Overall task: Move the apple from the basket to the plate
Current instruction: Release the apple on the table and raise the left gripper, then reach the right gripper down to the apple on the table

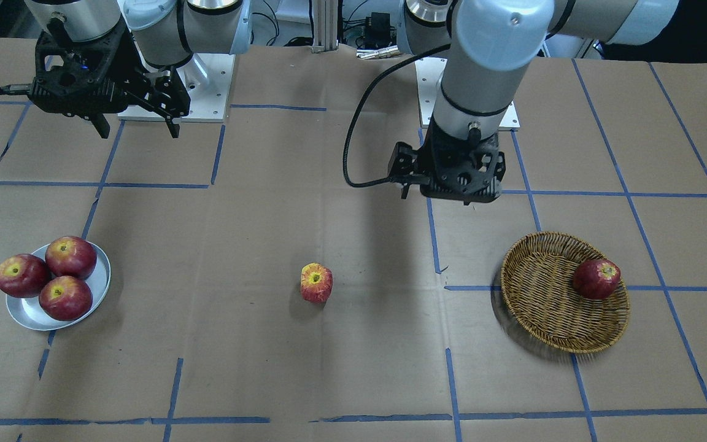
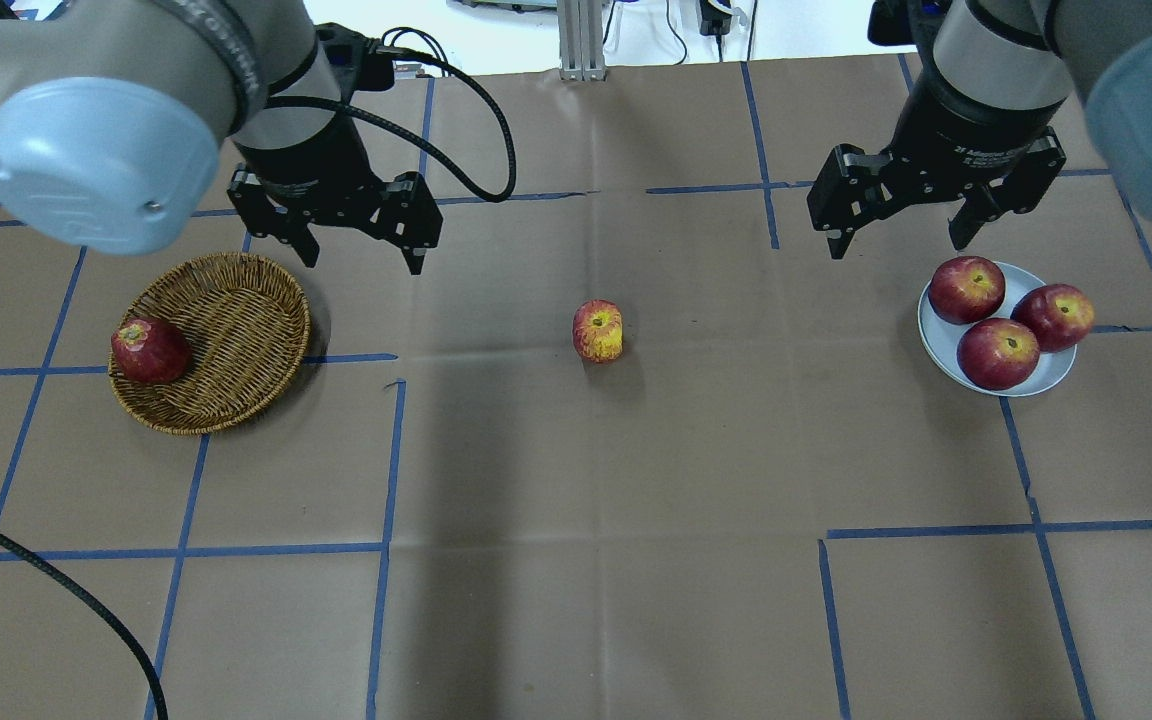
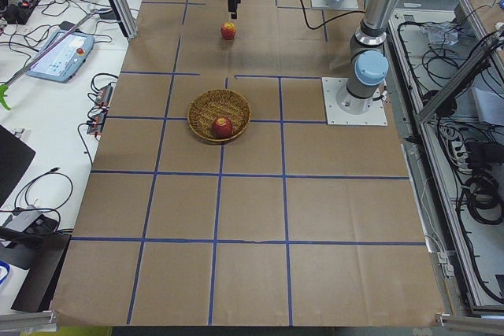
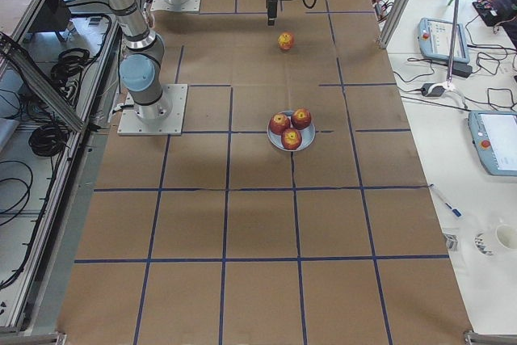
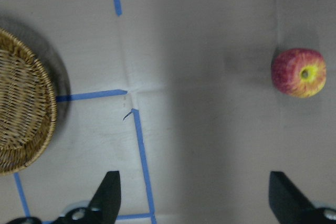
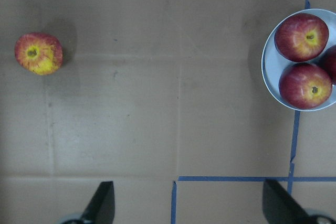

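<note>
The apple (image 2: 598, 331), orange-streaked with a wide yellow stem patch, lies on the bare table paper midway between basket and plate; it also shows in the front view (image 1: 316, 283) and both wrist views (image 5: 298, 72) (image 6: 38, 53). The wicker basket (image 2: 236, 330) (image 1: 544, 307) is on my left. The metal plate (image 2: 1046, 375) (image 1: 28, 313) is on my right. My left gripper (image 2: 363, 262) (image 5: 195, 198) hangs open and empty beyond the basket's inner rim. My right gripper (image 2: 898, 247) (image 6: 191, 205) hangs open and empty behind the plate.
One dark red apple (image 2: 149, 350) lies inside the basket's outer edge. Three darker red apples (image 2: 998, 352) fill most of the plate. Blue tape lines cross the brown paper. Cables trail from both wrists.
</note>
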